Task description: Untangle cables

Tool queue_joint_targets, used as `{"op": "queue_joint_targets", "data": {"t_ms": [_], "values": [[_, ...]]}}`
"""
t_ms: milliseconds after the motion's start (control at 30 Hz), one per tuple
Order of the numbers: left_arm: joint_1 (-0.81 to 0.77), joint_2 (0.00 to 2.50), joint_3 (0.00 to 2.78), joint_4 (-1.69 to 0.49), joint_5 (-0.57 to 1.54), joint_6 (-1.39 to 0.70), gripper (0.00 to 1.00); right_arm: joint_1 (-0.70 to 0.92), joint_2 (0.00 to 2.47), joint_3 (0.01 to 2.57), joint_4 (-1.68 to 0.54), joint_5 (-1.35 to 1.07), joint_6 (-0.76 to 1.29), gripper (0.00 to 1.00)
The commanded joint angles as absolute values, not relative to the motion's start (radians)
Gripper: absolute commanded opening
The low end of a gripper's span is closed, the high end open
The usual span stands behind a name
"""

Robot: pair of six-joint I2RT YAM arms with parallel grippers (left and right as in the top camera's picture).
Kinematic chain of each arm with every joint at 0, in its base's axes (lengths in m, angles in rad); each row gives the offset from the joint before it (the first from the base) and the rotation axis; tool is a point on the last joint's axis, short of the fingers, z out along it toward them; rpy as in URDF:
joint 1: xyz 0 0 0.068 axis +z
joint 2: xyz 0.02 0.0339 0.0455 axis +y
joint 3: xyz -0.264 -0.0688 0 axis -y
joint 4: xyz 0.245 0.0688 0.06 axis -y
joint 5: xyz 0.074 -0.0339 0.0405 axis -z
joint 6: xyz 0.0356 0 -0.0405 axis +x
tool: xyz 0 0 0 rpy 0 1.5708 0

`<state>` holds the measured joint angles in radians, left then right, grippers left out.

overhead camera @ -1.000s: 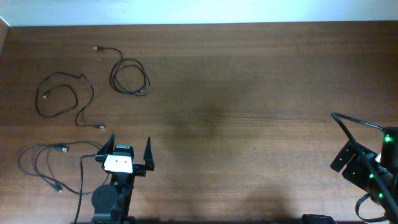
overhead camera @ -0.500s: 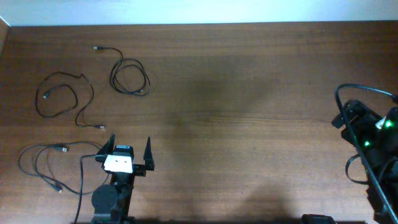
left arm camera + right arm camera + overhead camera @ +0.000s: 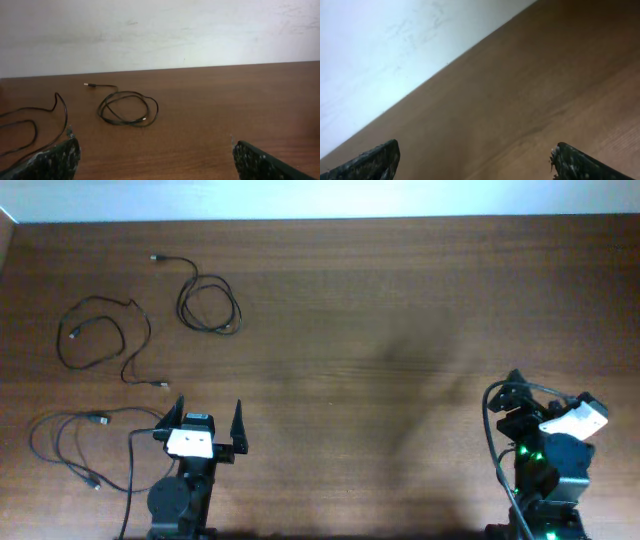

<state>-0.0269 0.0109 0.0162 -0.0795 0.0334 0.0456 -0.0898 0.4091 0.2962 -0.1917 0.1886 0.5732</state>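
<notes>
Since nothing is held between the widely parted fingers of either gripper, the moment is judged a pause between grasps, or the close of the work. The left gripper [image 3: 210, 408] is poised well above the near edge of the table [image 3: 400, 300], and the right gripper [image 3: 475, 150] is raised at the near right, well apart from every cord.

Just beside the left gripper, on its left, the nearest cable [image 3: 100, 419] is laid in loose loops that cross one another. Farther off, a second cable [image 3: 149, 330] is spread in an open curl, and beyond it a third cable [image 3: 238, 308] is coiled small, its plug end trailed toward the wall [image 3: 160, 30]. The three are seen lying apart, untouched by each other.

Separation is thus judged largely done. If a further move is wanted, a single strand of the nearest loops would have to be pinched and drawn outward.
</notes>
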Motion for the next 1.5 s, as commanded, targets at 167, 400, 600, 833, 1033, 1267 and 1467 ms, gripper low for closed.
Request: {"op": "queue_joint_targets", "data": {"t_ms": [167, 400, 600, 833, 1033, 1267, 1467], "values": [[-0.03, 0.006, 0.009, -0.08, 0.03, 0.062, 0.99, -0.092, 0.325, 0.109, -0.069, 0.168, 0.649, 0.98], [-0.03, 0.006, 0.009, -0.08, 0.03, 0.062, 0.99, -0.092, 0.325, 0.006, 0.047, 0.16, 0.648, 0.98], [-0.03, 0.006, 0.009, -0.08, 0.03, 0.062, 0.99, -0.092, 0.325, 0.006, -0.033, 0.112, 0.636, 0.98], [-0.03, 0.006, 0.009, -0.08, 0.03, 0.062, 0.99, -0.048, 0.197, 0.006, -0.079, 0.062, 0.361, 0.98], [-0.03, 0.006, 0.009, -0.08, 0.03, 0.062, 0.99, -0.02, 0.027, 0.006, -0.082, 0.058, 0.189, 0.98], [-0.03, 0.006, 0.009, -0.08, 0.03, 0.062, 0.99, -0.019, 0.003, 0.006, -0.083, 0.052, 0.029, 0.98], [-0.03, 0.006, 0.009, -0.08, 0.03, 0.062, 0.99, -0.019, 0.003, 0.006, -0.078, 0.06, 0.03, 0.98]]}}
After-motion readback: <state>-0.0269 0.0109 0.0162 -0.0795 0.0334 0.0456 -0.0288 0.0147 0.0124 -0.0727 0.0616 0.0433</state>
